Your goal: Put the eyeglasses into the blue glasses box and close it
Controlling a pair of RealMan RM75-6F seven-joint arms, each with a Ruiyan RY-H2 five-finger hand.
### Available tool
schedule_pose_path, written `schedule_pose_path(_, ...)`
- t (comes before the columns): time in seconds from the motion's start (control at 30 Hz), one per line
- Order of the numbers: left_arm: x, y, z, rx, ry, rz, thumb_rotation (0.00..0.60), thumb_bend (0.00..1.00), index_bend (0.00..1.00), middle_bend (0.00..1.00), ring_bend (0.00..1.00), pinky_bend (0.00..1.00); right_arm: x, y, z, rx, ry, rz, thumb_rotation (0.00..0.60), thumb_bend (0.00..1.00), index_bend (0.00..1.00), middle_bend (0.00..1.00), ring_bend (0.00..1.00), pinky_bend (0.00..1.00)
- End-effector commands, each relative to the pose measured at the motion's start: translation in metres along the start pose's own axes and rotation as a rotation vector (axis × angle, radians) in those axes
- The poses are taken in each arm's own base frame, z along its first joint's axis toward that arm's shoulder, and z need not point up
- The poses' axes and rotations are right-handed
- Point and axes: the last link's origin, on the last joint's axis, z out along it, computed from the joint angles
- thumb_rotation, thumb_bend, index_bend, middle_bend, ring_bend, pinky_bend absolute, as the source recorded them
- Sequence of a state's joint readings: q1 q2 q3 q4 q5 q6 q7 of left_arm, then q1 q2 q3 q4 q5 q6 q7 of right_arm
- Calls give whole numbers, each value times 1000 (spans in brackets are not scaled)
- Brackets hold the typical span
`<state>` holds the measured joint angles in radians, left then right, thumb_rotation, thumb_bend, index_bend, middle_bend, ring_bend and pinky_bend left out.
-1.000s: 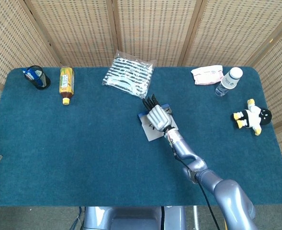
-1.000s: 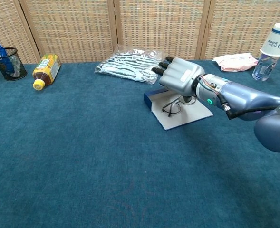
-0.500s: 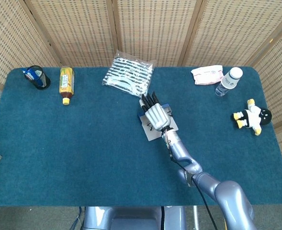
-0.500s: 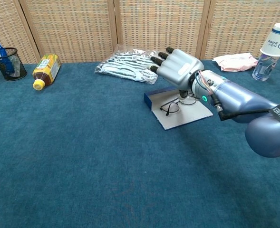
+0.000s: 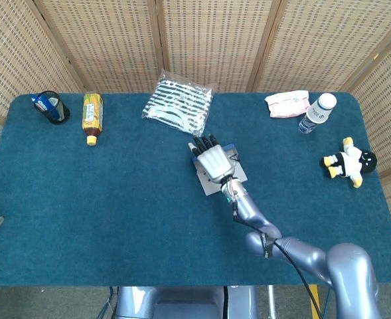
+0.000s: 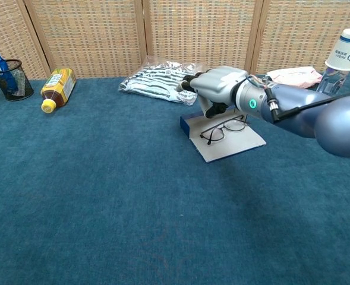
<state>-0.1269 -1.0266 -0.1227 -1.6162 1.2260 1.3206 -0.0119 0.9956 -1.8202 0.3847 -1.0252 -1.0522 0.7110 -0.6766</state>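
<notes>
The blue glasses box lies open near the table's middle, its grey flap spread flat toward me. Black-framed eyeglasses rest on that flap, lenses toward me. My right hand hovers just above the box's back edge, palm down, fingers stretched toward the striped packet and holding nothing. From the head view the right hand covers most of the box, and only a bit of the frame shows. I see only a fingertip of my left hand, at the left edge of the head view.
A striped packet lies just behind the box. A tea bottle and a mesh cup sit at the far left. A pink pack, a water bottle and a small toy figure occupy the right side.
My right hand has shifted left and back, going from tilted to level. The eyeglasses stay on the grey flap, now in plain sight.
</notes>
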Motion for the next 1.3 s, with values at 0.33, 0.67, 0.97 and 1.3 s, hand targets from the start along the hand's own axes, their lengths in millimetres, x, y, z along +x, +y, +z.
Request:
schedule_pose_path(0.33, -6, 5, 1, -2, 13, 41, 600, 0, 0, 0, 0, 0, -2, -20, 20, -34, -144, 187, 600, 1000, 73, 3, 0, 81)
schedule_pose_path(0.67, -9, 7, 2, -1, 5, 47, 600, 0, 0, 0, 0, 0, -12, -27, 27, -41, -208, 172, 600, 1000, 73, 56, 0, 81)
schedule_pose_path(0.97, -9, 7, 1, -4, 3, 45, 600, 0, 0, 0, 0, 0, -15, -11, 24, -86, -237, 108, 600, 1000, 152, 187, 17, 81)
schedule_pose_path(1.3, -12, 12, -3, -26, -7, 53, 600, 0, 0, 0, 0, 0, -11, 17, -4, -171, -289, 3, 600, 1000, 165, 204, 74, 138)
